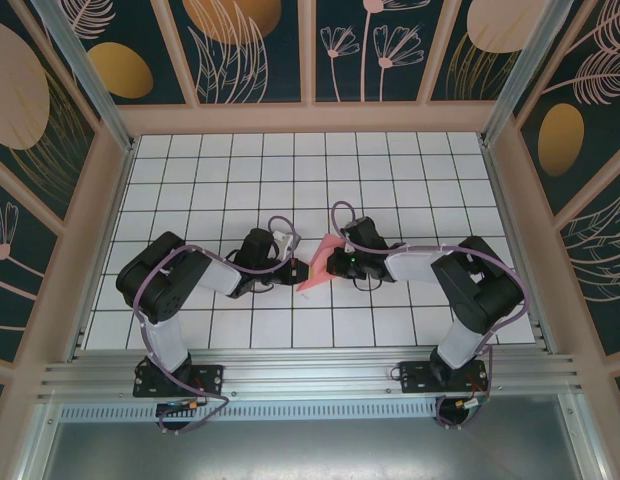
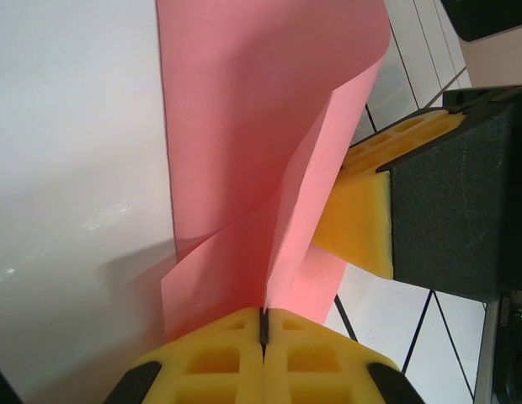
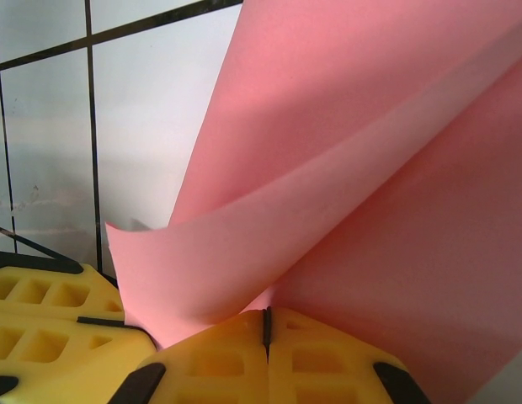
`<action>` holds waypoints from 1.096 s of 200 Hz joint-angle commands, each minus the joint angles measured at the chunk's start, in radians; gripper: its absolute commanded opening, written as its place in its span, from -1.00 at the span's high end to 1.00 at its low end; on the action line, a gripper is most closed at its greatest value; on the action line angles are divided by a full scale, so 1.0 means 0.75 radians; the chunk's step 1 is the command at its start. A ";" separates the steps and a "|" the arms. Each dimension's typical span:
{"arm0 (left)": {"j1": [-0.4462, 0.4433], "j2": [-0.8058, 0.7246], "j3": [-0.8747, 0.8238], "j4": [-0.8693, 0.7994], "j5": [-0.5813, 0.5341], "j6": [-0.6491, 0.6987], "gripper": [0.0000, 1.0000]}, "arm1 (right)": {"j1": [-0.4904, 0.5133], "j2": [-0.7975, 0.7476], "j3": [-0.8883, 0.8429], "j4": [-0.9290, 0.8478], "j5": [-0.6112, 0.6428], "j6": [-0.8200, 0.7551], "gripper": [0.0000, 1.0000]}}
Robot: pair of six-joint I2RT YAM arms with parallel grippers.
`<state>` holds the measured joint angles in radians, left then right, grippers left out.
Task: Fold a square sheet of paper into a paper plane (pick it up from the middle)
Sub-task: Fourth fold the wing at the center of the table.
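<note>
The salmon-pink sheet of paper is folded and held up between both arms at the middle of the table. My left gripper is shut on its left edge. Seen from the left wrist, the paper rises out of the closed yellow pads with a flap standing upright. My right gripper is shut on the opposite side. From the right wrist, curved pink layers leave its closed pads. The right gripper's yellow fingers show behind the paper in the left wrist view.
The white gridded table spreads behind and beside the arms. Wooden walls with patterned panels close it in on three sides. The left gripper's yellow fingers show at the lower left of the right wrist view.
</note>
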<state>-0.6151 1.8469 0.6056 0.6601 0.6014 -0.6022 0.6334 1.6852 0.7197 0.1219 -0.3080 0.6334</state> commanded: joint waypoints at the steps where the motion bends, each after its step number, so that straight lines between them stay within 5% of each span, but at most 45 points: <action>1: 0.007 0.033 0.035 -0.056 -0.048 0.053 1.00 | -0.010 0.033 0.014 -0.110 0.030 -0.024 0.86; 98: 0.013 -0.001 -0.017 0.023 -0.011 -0.026 1.00 | -0.002 -0.176 0.064 -0.170 0.013 -0.012 0.79; 219: 0.017 -0.018 0.032 -0.087 -0.015 0.041 1.00 | 0.033 0.068 0.061 -0.165 0.058 -0.024 0.88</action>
<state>-0.6132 1.8462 0.6113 0.6518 0.5957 -0.6090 0.6628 1.6890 0.7540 0.0479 -0.2935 0.6521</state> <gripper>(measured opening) 0.050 0.068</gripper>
